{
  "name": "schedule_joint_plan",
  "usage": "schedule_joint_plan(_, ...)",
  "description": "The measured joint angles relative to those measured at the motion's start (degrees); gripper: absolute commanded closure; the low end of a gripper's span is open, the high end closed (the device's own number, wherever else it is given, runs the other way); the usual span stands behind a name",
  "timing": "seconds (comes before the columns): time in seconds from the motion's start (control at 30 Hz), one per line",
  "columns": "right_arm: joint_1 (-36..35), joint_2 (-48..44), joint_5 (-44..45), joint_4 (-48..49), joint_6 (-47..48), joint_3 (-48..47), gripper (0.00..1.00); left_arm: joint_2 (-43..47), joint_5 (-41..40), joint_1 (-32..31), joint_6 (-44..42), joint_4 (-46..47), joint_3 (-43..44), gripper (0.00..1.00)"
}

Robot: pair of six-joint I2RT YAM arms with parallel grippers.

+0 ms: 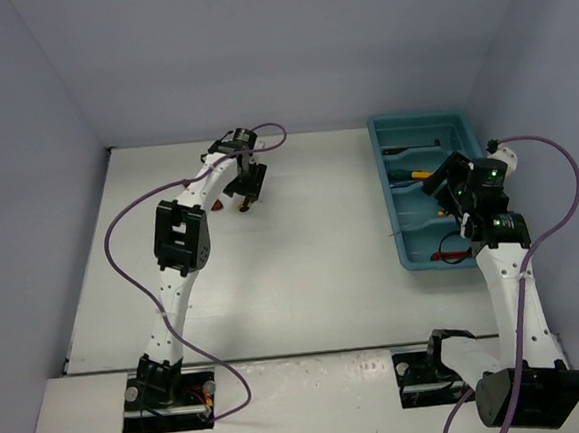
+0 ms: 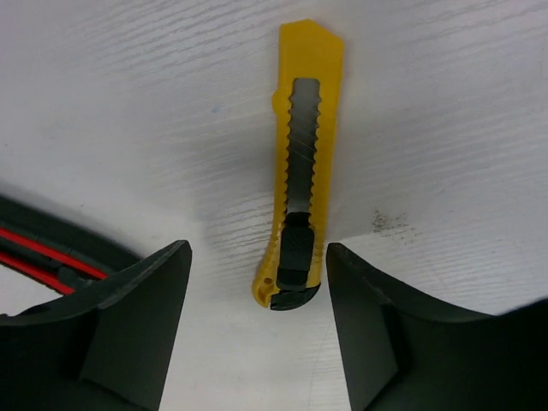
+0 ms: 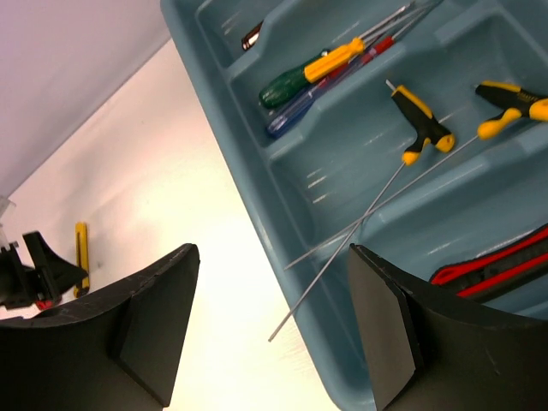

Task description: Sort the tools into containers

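Plastic, flat yellow and saw-toothed along its slot, the utility knife (image 2: 300, 171) lies on the white, wood-grained surface (image 2: 445, 103). Its dark slider end sits between the blocky black fingers of the left end effector (image 2: 257, 253), which is open, clear of the knife on both sides. The right end effector (image 3: 274, 257), also open and empty, hangs over the smooth teal tray (image 3: 218, 94) holding screwdrivers (image 3: 312, 73) and thin-shafted T-handled keys (image 3: 419, 128).

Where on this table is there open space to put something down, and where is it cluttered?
The widest bare patch is the white table between the left gripper and the teal tray; the strip in front of both arm bases is free too. Crowded: the tray's middle compartments, with screwdrivers and thin rods crossing, one poking over its wall.
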State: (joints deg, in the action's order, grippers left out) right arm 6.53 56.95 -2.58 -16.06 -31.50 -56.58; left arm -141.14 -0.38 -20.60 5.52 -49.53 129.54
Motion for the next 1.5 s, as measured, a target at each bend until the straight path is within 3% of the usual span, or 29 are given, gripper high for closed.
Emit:
schedule_joint_plan(0.33, -2.33, -0.24, -1.09, -0.95, 0.21, 0.53, 0.34, -0.37, 6.33, 0.04, 0.91, 1.08, -1.76, 1.00)
schedule_joint_plan(0.57, -5.67, -0.05, -3.22, -1.51, 0.17, -1.20, 0.33, 3.22, 8.51, -0.33, 1.05, 2.79, -7.67, 1.00)
schedule_joint_plan(0.67, -9.63, 0.87, -4.54, -1.47, -0.38, -4.39, 0.28, 9.27, 9.28, -1.88, 1.26, 2.74, -15.49, 1.00)
schedule_joint_plan(0.9, -23.64, 3.81, -5.03, 2.44, -4.74, -10.80, 0.30, 33.42, 12.39, -10.94, 6.78, 9.32, -29.94, 1.00)
schedule_joint_plan(1.13, -32.98, 8.80, -2.69, 7.01, -7.43, -14.61, 0.43, 55.45, 17.66, -16.73, 17.80, 23.24, -41.58, 1.00)
schedule_joint_plan(1.5, -44.46, 17.77, 1.79, 11.95, -7.01, -20.85, 0.43, 58.63, 17.25, -19.80, 24.51, 26.36, -46.99, 1.00)
